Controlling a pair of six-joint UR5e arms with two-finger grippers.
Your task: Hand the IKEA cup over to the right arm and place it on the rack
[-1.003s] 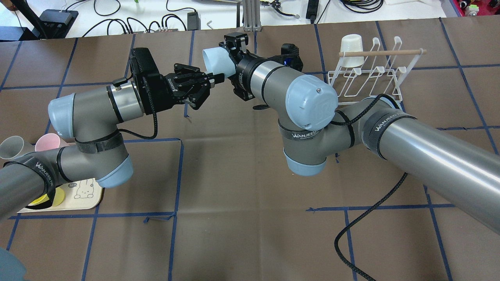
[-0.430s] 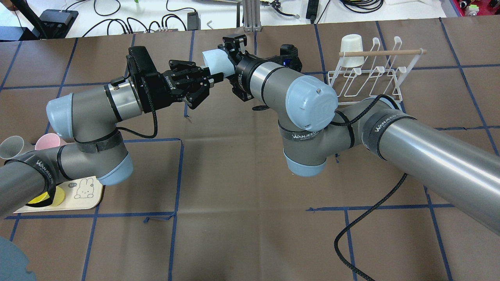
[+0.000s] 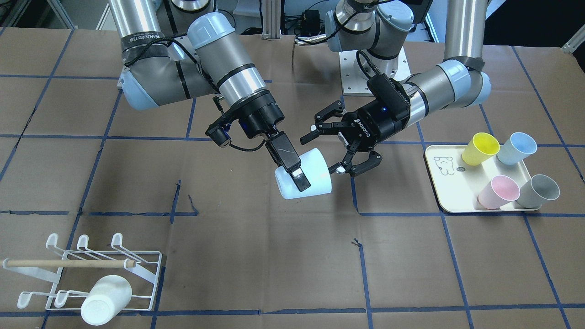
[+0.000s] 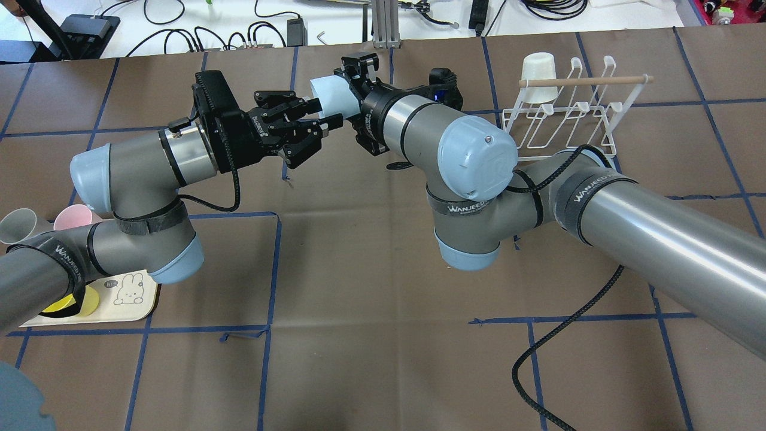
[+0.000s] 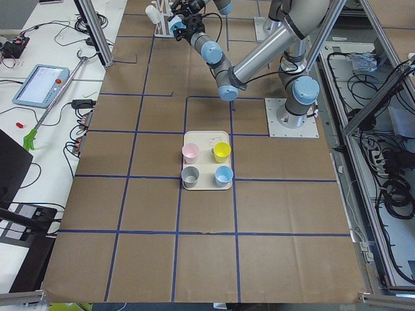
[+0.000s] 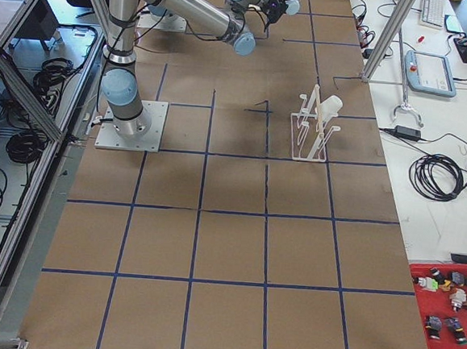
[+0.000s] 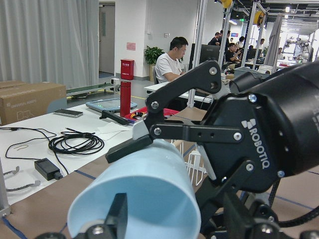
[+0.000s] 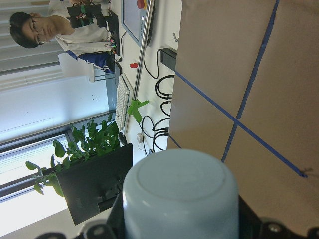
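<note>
The pale blue IKEA cup [image 3: 315,176] hangs on its side above the table's middle. It also shows in the overhead view [image 4: 332,96], the left wrist view [image 7: 144,199] and, base on, the right wrist view [image 8: 179,194]. My right gripper [image 3: 299,183], with slim straight fingers, is shut on the cup, one finger lying along its outer wall. My left ROBOTIQ gripper [image 3: 327,151] is open beside the cup's wide end, its fingers [image 3: 339,170] spread apart. The white wire rack [image 3: 91,274] with its wooden dowel stands on my far right [image 4: 562,114].
A white cup [image 3: 103,301] hangs on the rack's end prong. A cream tray [image 3: 445,183] on my left side holds yellow [image 3: 480,148], blue [image 3: 516,148], pink [image 3: 498,192] and grey [image 3: 539,191] cups. A black cable [image 4: 556,347] trails under my right arm.
My left gripper has opened and drawn back slightly to the left from the cup. My right gripper and the cup have barely moved.
</note>
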